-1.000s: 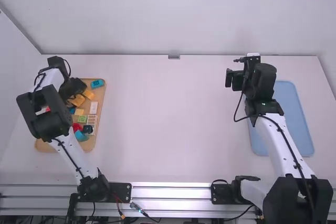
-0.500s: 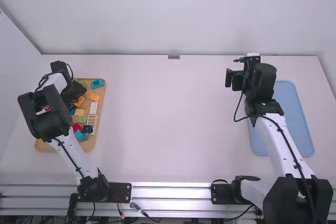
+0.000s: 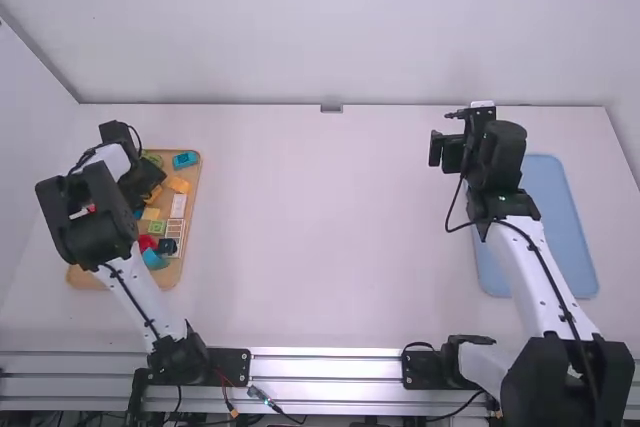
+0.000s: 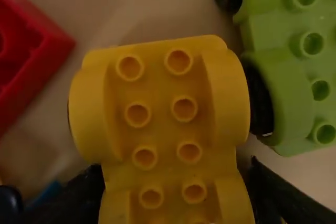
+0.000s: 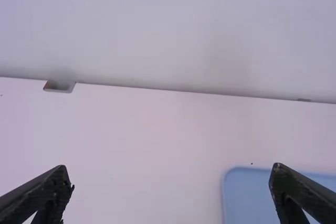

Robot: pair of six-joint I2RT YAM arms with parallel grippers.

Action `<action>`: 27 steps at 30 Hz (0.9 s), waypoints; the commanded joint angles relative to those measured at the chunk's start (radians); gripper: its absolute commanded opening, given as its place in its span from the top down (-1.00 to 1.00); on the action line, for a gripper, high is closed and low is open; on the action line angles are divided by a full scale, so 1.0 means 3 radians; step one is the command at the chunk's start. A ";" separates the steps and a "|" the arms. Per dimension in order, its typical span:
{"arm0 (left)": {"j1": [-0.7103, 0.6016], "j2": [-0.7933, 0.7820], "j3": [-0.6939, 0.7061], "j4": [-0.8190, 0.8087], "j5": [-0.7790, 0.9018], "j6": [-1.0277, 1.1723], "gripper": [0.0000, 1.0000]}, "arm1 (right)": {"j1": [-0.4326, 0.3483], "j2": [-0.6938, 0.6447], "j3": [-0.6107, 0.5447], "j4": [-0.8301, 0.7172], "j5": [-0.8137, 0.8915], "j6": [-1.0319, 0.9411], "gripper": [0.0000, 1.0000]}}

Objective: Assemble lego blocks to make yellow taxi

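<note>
Pale wall [image 3: 400, 27] behind white table [image 3: 330, 227], metal rail [image 3: 325, 366] along near edge

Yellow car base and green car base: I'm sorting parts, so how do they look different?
The green car base plainly shows black wheels; those of the yellow car base are nearly hidden. The yellow car base lies beside the red block, the green car base farther from it. Both have round studs.

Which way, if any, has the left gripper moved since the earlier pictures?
Yes, the left gripper has moved: it is slightly lower, nearer the tan tray.
</note>
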 commanded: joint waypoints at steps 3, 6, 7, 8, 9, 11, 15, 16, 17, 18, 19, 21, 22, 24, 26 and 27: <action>-0.0024 0.0027 -0.0043 -0.0047 0.0064 -0.0015 -0.09 | 0.0014 0.0020 0.0136 0.0006 0.0003 0.0000 -0.98; -0.0024 0.0027 -0.0043 -0.0085 0.0062 -0.0014 0.03 | 0.0008 0.0020 0.0136 0.0005 0.0005 0.0000 -0.98; -0.0024 0.0027 -0.0043 -0.0092 0.0064 -0.0015 0.05 | 0.0006 0.0020 0.0136 0.0006 0.0003 0.0001 -0.98; -0.0024 0.0025 -0.0043 -0.0095 0.0062 -0.0015 0.07 | 0.0008 0.0020 0.0136 0.0006 0.0001 0.0000 -0.98; -0.0024 0.0025 -0.0037 -0.0103 0.0062 -0.0017 0.10 | 0.0013 0.0020 0.0136 0.0008 0.0004 0.0000 -0.98; -0.0025 0.0025 -0.0018 -0.0128 0.0062 -0.0015 0.14 | 0.0010 0.0020 0.0136 0.0009 0.0003 0.0001 -0.98; -0.0020 0.0025 0.0122 -0.0224 0.0060 -0.0015 0.56 | 0.0008 0.0020 0.0136 0.0010 0.0001 0.0000 -0.97; -0.0010 0.0025 0.0182 -0.0273 0.0060 -0.0015 0.70 | 0.0008 0.0020 0.0136 0.0010 0.0003 0.0001 -0.98; 0.0001 0.0025 0.0299 -0.0365 0.0062 -0.0017 0.92 | 0.0006 0.0020 0.0136 0.0009 0.0003 0.0000 -0.98; 0.0000 0.0024 0.0367 -0.0421 0.0061 -0.0017 0.96 | 0.0006 0.0020 0.0136 0.0010 0.0003 0.0000 -0.97; -0.0008 0.0024 0.0444 -0.0486 0.0060 -0.0017 0.96 | 0.0006 0.0020 0.0136 0.0011 0.0003 0.0000 -0.98; -0.0027 0.0024 0.0748 -0.0759 0.0052 -0.0017 0.96 | 0.0014 0.0020 0.0136 0.0011 0.0003 -0.0001 -0.98; -0.0028 0.0024 0.0769 -0.0779 0.0052 -0.0017 0.95 | 0.0014 0.0020 0.0136 0.0013 0.0003 0.0000 -0.98; -0.0055 0.0024 0.1024 -0.1022 0.0039 -0.0014 0.96 | 0.0010 0.0020 0.0137 0.0011 0.0000 0.0001 -0.97; -0.0126 0.0023 0.1233 -0.1217 -0.0027 0.0014 0.97 | 0.0006 0.0020 0.0137 0.0010 0.0003 0.0000 -0.97; -0.0175 0.0004 0.1279 -0.1274 -0.0095 0.0015 0.97 | 0.0009 0.0020 0.0137 0.0009 0.0003 0.0003 -0.98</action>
